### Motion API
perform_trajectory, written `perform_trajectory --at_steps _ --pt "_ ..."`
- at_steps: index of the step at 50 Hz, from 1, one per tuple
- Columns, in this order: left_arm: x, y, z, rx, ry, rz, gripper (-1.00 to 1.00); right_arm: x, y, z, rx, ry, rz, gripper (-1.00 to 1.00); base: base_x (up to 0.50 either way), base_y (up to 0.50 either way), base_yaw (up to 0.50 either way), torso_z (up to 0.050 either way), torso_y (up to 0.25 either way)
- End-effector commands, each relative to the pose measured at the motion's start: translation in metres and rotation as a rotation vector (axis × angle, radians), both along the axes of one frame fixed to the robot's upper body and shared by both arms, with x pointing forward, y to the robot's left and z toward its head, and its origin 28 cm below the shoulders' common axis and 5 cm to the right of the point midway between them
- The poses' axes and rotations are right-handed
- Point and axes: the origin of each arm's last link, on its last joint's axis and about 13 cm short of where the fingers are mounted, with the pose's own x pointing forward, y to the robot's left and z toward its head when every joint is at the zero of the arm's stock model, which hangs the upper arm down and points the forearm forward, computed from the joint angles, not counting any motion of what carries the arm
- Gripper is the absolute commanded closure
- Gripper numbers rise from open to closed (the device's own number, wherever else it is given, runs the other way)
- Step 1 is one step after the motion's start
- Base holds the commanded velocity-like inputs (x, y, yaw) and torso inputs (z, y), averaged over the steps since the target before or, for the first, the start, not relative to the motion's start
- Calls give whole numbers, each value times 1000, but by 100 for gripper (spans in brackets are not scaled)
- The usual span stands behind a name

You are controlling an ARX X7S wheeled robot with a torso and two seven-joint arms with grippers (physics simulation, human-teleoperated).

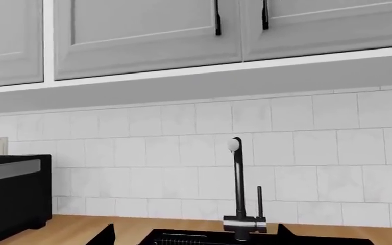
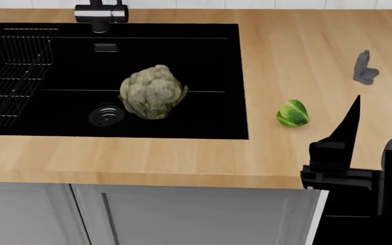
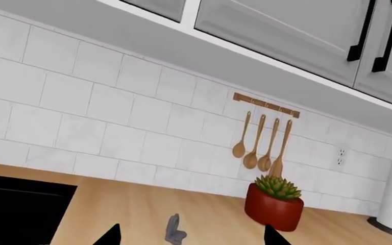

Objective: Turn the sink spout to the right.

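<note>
The sink spout is a dark slim upright tube behind the sink, its round outlet at the top facing the left wrist camera. A thin lever rod stands beside it. In the head view only its lower cylinder shows, at the basin's back edge. The sink is a wide matte black basin with a round drain. My left gripper is open and empty, well short of the spout and level with its base; it is out of the head view. My right gripper is open and empty over the counter right of the sink.
A pale green vegetable head lies in the basin, a wire dish rack at its left. A small green vegetable and a grey object lie on the counter. A black appliance stands left; a red plant pot stands right.
</note>
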Motion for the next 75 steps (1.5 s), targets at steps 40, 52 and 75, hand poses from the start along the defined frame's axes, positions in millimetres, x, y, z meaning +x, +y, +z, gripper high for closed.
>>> perform_trajectory --at_steps 40,52,75 --pt "-4 0 3 0 -21 -19 -100 -3 3 -4 -12 9 62 -100 121 269 0 0 0" --pt "-2 -1 3 -4 -19 -23 -100 -4 3 -2 -7 -5 49 -100 209 271 0 0 0" --pt "-2 -1 2 -3 -13 -18 -100 -4 4 -5 -8 10 64 -100 247 270 0 0 0"
